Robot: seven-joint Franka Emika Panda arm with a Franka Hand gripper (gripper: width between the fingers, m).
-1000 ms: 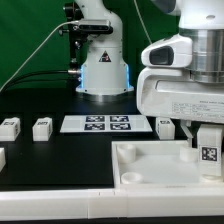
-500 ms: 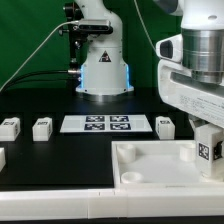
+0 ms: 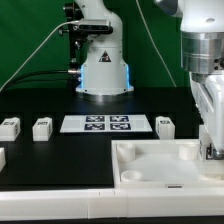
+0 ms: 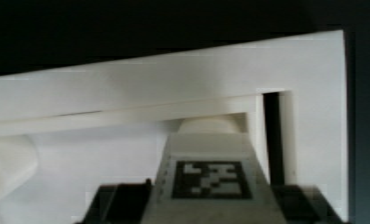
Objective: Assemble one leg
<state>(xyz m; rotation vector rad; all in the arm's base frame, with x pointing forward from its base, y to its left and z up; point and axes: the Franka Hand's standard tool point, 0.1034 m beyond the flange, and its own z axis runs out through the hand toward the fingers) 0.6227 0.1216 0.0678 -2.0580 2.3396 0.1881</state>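
My gripper (image 3: pixel 212 148) hangs over the near right corner of the large white tray-like piece (image 3: pixel 150 165), at the exterior view's right edge. In the wrist view the gripper (image 4: pixel 208 203) is shut on a white leg (image 4: pixel 210 160). The leg's black-and-white tag faces the camera and dark fingers (image 4: pixel 129 203) press on both sides of it. The leg's end points into the tray's corner, by its rim (image 4: pixel 200 70). In the exterior view the held leg is mostly hidden by the fingers.
Loose legs lie on the black table: three at the exterior view's left (image 3: pixel 9 127) (image 3: pixel 41 128) and one behind the tray (image 3: pixel 165 125). The marker board (image 3: pixel 96 123) lies in the middle. The robot base (image 3: pixel 104 62) stands behind it.
The gripper has turned and shifted toward the exterior view's right with the leg. A tag on the leg still shows in the exterior view, partly hidden by a finger.
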